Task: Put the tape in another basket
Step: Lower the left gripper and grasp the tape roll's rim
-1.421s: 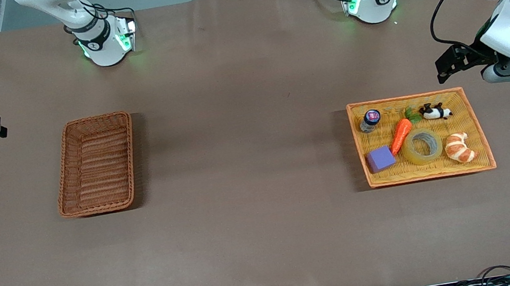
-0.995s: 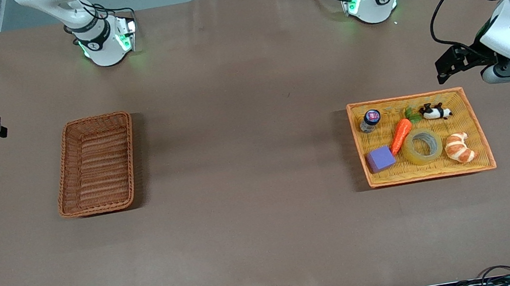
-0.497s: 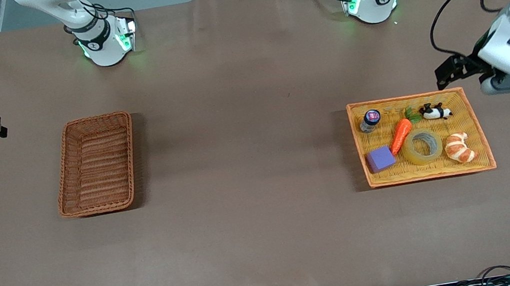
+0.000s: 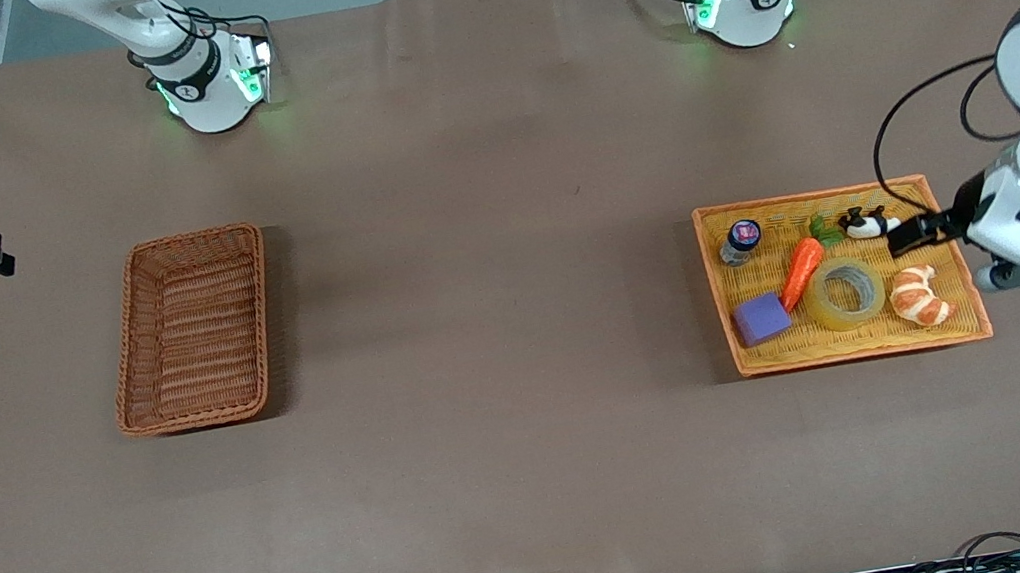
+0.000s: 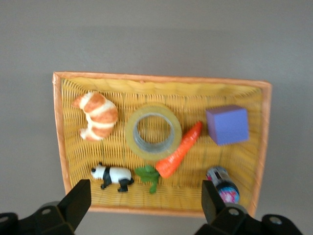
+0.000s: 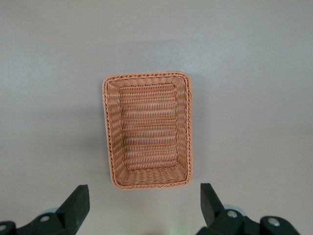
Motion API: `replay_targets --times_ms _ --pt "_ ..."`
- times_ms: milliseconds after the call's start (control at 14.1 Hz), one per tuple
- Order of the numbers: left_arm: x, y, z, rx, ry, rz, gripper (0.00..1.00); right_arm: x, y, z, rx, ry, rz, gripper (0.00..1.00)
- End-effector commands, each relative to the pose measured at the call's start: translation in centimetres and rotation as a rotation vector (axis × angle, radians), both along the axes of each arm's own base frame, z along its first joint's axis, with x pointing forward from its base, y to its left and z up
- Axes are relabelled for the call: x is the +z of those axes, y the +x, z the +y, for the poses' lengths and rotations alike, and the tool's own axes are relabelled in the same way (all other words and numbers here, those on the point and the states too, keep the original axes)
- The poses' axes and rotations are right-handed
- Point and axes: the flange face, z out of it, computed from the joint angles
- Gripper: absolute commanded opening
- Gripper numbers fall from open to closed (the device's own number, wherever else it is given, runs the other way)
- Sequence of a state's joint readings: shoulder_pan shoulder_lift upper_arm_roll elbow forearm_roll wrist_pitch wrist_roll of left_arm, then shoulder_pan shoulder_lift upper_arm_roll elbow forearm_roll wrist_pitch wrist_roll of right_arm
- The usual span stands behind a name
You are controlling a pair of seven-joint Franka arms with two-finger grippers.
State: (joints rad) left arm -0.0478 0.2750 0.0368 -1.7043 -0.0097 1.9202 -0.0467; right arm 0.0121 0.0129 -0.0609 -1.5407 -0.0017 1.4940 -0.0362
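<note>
Two baskets sit on my brown table [image 4: 514, 448], well apart. I see the tape [image 4: 845, 293] lying flat in the yellow tray [image 4: 863, 347], at the left arm's end of the table. It has a carrot [image 4: 802, 271] touching it on one side and a croissant [image 4: 917, 295] just beside it on the other. A purple block [image 4: 760, 318] sits by the carrot's tip. A small jar [image 4: 740, 242] and a toy panda [image 4: 867, 222] lie in the tray too, farther from the front camera than the tape.

My left gripper [image 5: 146, 205] hangs over the tray's edge, near the panda and croissant. Its jaws are wide open and hold nothing.

The basket [image 4: 193, 329] I want is the reddish-brown one at the right arm's end of the table. I see nothing in it.

My right gripper [image 6: 144, 208] waits up in the air, at the table's edge past that basket. Its jaws are wide open too, and they hold nothing.
</note>
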Motion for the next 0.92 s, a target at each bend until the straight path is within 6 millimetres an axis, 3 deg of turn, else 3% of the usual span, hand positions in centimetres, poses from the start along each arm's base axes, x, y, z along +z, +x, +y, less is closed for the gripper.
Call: replay_targets --times_ms 0,284,497,852 --pt "-4.2 0.7 1.6 -0.023 0.021 0.010 0.98 0.0 -0.4 0.0 -0.015 0.011 -0.005 1.00" --pt "-11.0 0.6 2.7 -0.010 0.026 0.003 0.97 0.0 -0.3 0.0 -0.018 0.018 -0.008 1.00" --pt "-15.9 0.5 2.9 -0.010 0.029 0.047 0.89 0.1 -0.3 0.1 -0.016 0.018 -0.011 1.00" --pt "-20.7 -1.7 2.9 -0.011 0.031 0.069 0.86 0.1 -0.4 0.0 -0.018 0.018 -0.011 1.00"
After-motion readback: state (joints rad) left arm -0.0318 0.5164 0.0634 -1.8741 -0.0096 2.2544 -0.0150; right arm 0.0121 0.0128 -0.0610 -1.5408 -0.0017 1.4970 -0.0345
